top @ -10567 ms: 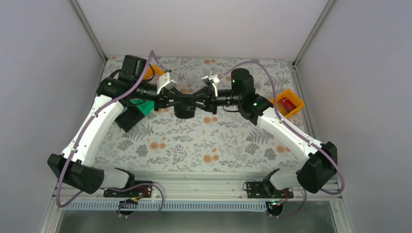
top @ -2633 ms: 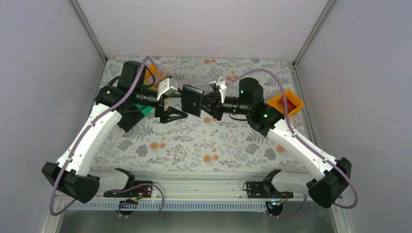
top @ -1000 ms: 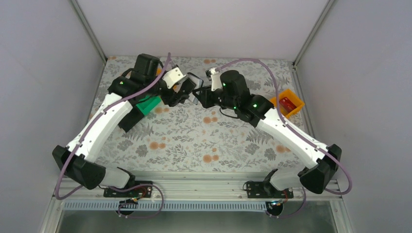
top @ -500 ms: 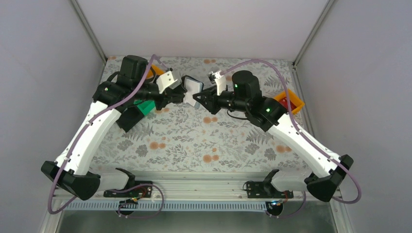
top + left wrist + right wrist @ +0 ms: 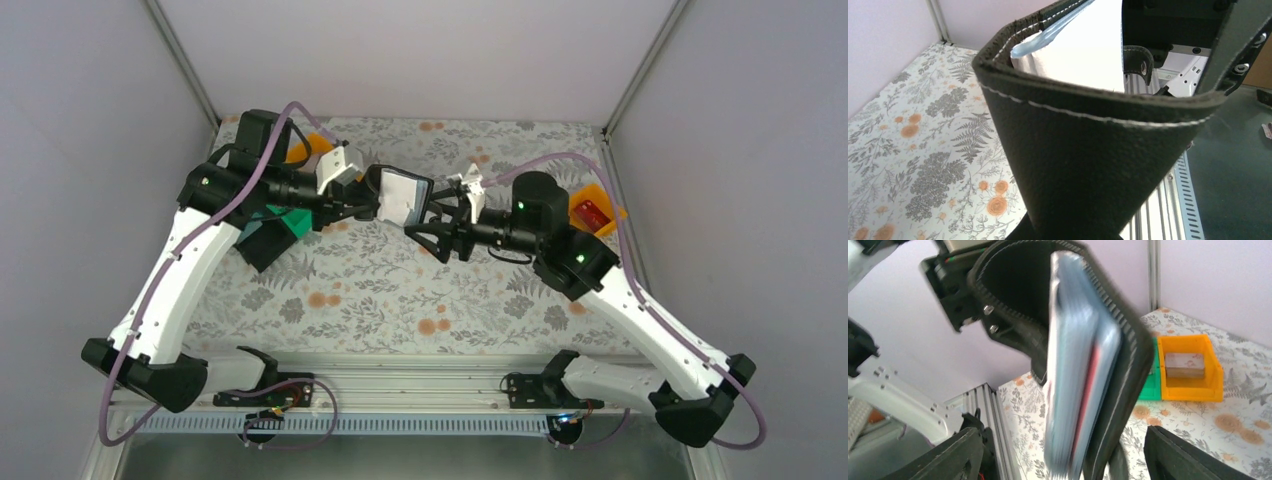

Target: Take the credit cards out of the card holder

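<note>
The black card holder (image 5: 400,197) hangs in the air over the back middle of the table, its left edge pinched in my left gripper (image 5: 372,200), which is shut on it. In the left wrist view its stitched leather back (image 5: 1088,165) fills the frame, with a pale card (image 5: 1083,50) showing inside. The right wrist view shows the credit cards (image 5: 1075,390) edge-on in the holder, bluish and pale with one red (image 5: 1091,385). My right gripper (image 5: 1063,435) is open, its fingers apart on either side of the holder's lower end without touching it.
An orange tray (image 5: 300,150), a green tray (image 5: 290,222) and a black tray (image 5: 262,245) sit at the back left under the left arm. Another orange tray (image 5: 597,212), with something red in it, stands at the right edge. Grey walls close in three sides.
My left gripper has shut on the holder's left edge. My right gripper has let go, opened wide and drawn back to the right. The holder has tilted more upright.
</note>
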{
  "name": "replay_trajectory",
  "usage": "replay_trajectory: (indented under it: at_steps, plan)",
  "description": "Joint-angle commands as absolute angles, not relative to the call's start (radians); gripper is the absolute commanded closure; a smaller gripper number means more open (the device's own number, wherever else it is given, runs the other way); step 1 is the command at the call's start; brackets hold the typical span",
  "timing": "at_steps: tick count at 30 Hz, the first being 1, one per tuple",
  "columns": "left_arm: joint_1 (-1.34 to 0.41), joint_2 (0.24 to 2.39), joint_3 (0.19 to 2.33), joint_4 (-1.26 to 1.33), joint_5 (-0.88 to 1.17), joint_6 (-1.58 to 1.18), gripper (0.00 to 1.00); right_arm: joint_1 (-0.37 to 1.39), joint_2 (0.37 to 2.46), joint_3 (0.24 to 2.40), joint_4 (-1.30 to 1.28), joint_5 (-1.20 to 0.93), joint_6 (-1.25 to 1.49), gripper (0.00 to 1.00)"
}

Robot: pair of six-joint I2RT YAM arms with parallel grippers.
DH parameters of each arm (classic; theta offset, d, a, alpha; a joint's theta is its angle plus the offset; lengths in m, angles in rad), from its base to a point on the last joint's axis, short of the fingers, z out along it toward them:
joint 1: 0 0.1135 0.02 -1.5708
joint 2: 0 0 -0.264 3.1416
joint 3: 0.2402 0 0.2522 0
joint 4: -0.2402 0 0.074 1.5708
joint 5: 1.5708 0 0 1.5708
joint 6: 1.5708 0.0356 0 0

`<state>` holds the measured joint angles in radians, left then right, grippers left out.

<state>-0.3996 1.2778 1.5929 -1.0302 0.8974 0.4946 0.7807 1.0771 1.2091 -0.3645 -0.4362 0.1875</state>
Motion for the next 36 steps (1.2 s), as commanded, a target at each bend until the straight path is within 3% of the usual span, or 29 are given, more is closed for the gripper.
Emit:
replay_trajectory:
  at_steps: [1,11,20,24,28,36]
  plan:
    - [-0.388,1.256,1.626,-1.049,0.983,0.538,0.98,0.77,0.988,1.145,-0.31,-0.498,0.092,0.18]
    - [-0.387,1.249,1.618,-1.102,1.079,0.631,0.97,0.763,0.985,1.13,-0.281,-0.446,0.1,0.58]
    - [-0.388,1.248,1.565,-1.089,1.106,0.657,0.97,0.763,1.037,1.132,-0.219,-0.57,0.104,0.78]
    - [-0.389,1.261,1.561,-1.075,1.109,0.642,0.98,0.763,1.104,1.171,-0.21,-0.639,0.104,0.8]
    - [-0.391,1.26,1.549,-1.072,1.11,0.647,0.98,0.765,1.126,1.172,-0.161,-0.692,0.112,0.76]
    - [-0.39,1.259,1.54,-1.057,1.093,0.632,0.98,0.767,1.137,1.152,-0.098,-0.683,0.167,0.77]
